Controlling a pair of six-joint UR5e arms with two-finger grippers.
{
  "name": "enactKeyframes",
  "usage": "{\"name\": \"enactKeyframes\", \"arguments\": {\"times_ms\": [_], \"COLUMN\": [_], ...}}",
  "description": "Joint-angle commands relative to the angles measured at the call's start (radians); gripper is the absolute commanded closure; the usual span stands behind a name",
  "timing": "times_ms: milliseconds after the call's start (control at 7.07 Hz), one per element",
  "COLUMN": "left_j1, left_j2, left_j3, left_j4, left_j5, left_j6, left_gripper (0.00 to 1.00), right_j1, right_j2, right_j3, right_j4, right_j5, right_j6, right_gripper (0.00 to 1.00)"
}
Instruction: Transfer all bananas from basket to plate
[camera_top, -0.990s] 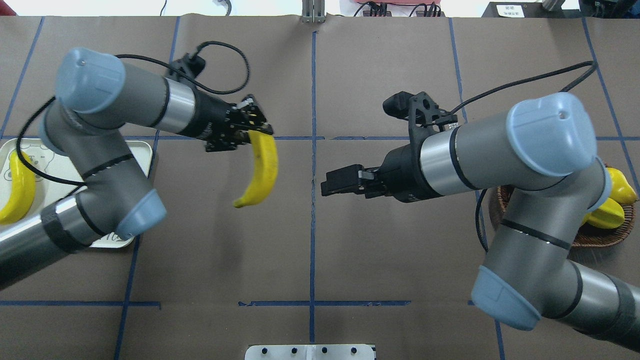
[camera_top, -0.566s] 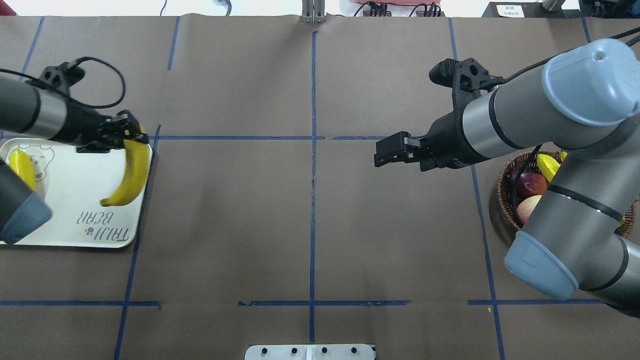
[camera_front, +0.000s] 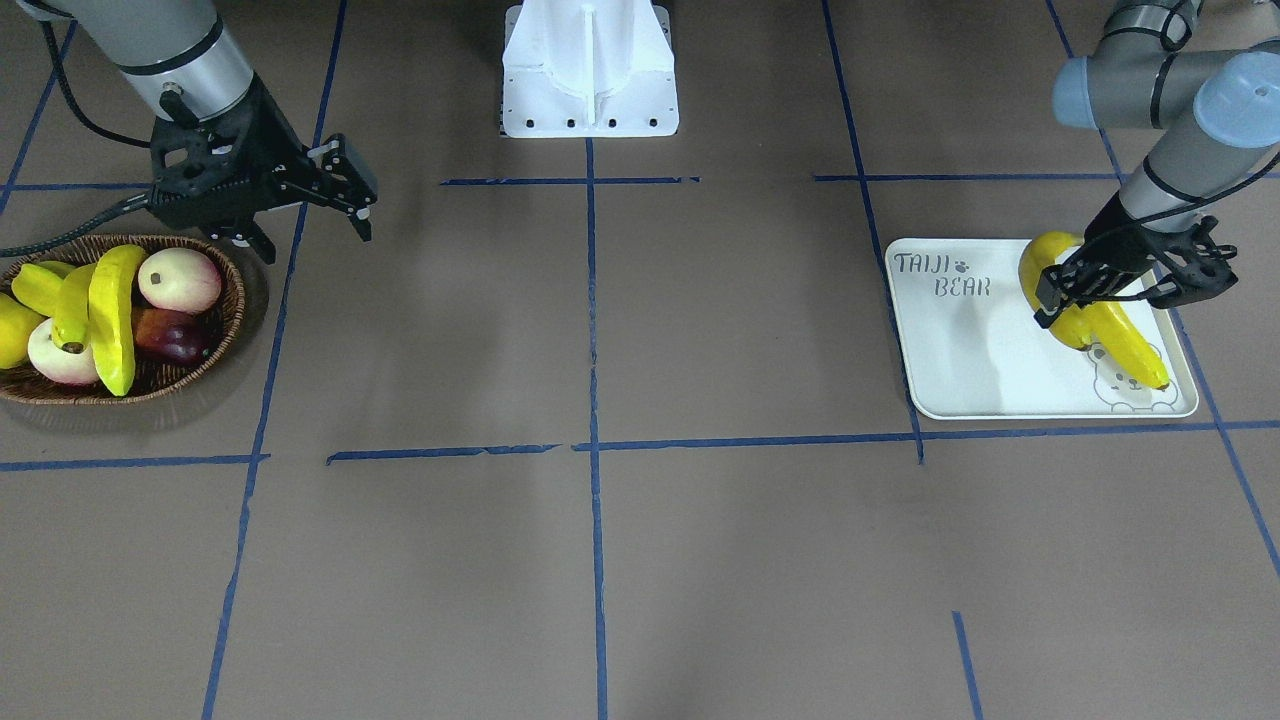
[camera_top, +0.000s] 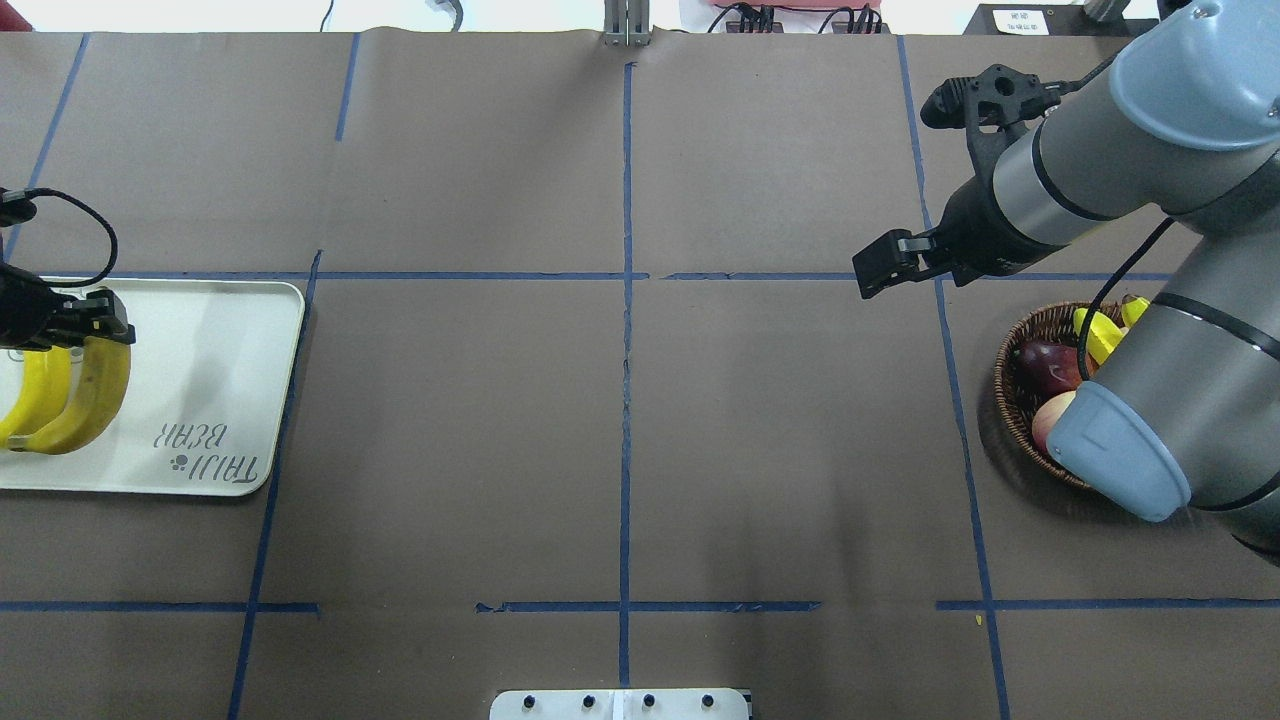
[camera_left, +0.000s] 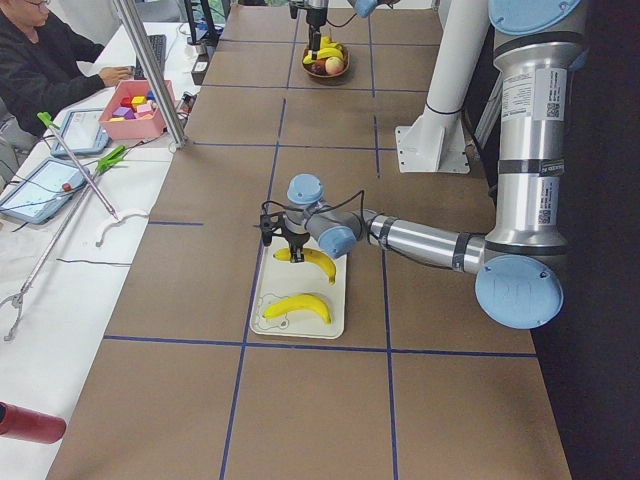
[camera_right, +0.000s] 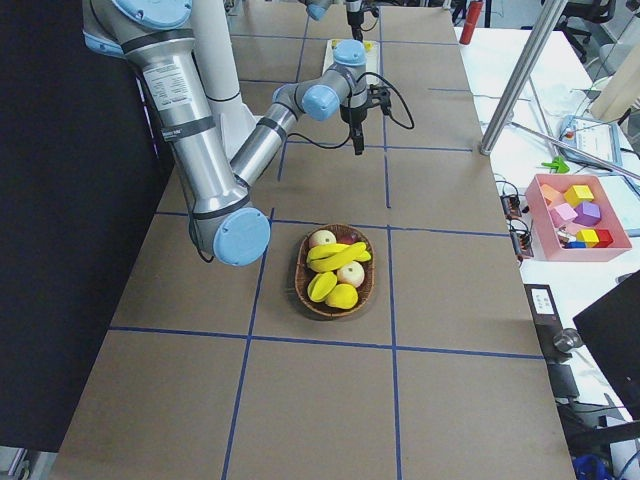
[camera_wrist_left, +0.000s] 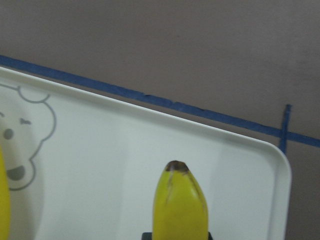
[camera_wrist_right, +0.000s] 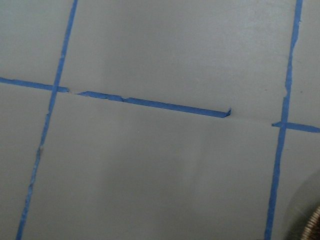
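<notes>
White rounded-rectangle plate (camera_top: 220, 350): grey lettering (camera_top: 205, 452) reads "TAIJI BEAR", cartoon bear (camera_front: 1115, 385) in corner. I see left gripper (camera_top: 100, 325) clamped on end of bright-yellow curved banana (camera_top: 95, 395), low over plate, just beside second banana (camera_top: 35, 395) lying there. Right gripper (camera_top: 880, 268): jaws look parted, empty, near brown wicker basket (camera_top: 1010, 420). Since 0.6 s ago: held banana moved inward from plate edge; right gripper drew closer to basket.

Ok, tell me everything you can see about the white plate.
The plate is a white, plastic-looking rounded-rectangle tray with a raised rim, grey TAIJI BEAR lettering and a cartoon bear in one corner. It lies flat on the brown table cover at the robot's left. One banana lies on it; the left end effector holds a second banana alongside.
</notes>
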Motion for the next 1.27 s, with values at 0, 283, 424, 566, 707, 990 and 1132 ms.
{"name": "enactKeyframes", "arguments": {"times_ms": [0, 283, 424, 566, 707, 990, 1132], "left_j1": [0.001, 0.004, 0.004, 0.004, 0.004, 0.001, 0.001], "left_j2": [0.007, -0.010, -0.013, -0.014, -0.014, -0.066, -0.111], "left_j3": [0.017, 0.034, 0.034, 0.033, 0.008, -0.073, -0.126], "left_j4": [0.008, 0.008, 0.010, 0.010, 0.011, 0.128, 0.246], "left_j5": [0.020, 0.020, 0.019, 0.017, 0.007, -0.074, -0.075], "left_j6": [0.010, 0.011, 0.010, 0.010, 0.008, -0.002, -0.004], "left_gripper": [0.87, 0.01, 0.01, 0.01, 0.01, 0.01, 0.01], "right_j1": [0.011, 0.034, 0.037, 0.038, 0.075, 0.116, 0.130], "right_j2": [-0.002, -0.008, -0.009, -0.035, -0.064, -0.222, -0.283], "right_j3": [-0.038, -0.039, -0.040, -0.040, -0.031, 0.041, 0.079], "right_j4": [-0.002, -0.003, -0.005, -0.003, -0.003, 0.003, 0.003], "right_j5": [-0.002, 0.007, 0.010, 0.010, 0.023, 0.086, 0.090], "right_j6": [-0.032, -0.057, -0.059, -0.074, -0.119, -0.217, -0.238], "right_gripper": [0.00, 0.00, 0.00, 0.00, 0.00, 0.00, 0.00]}}
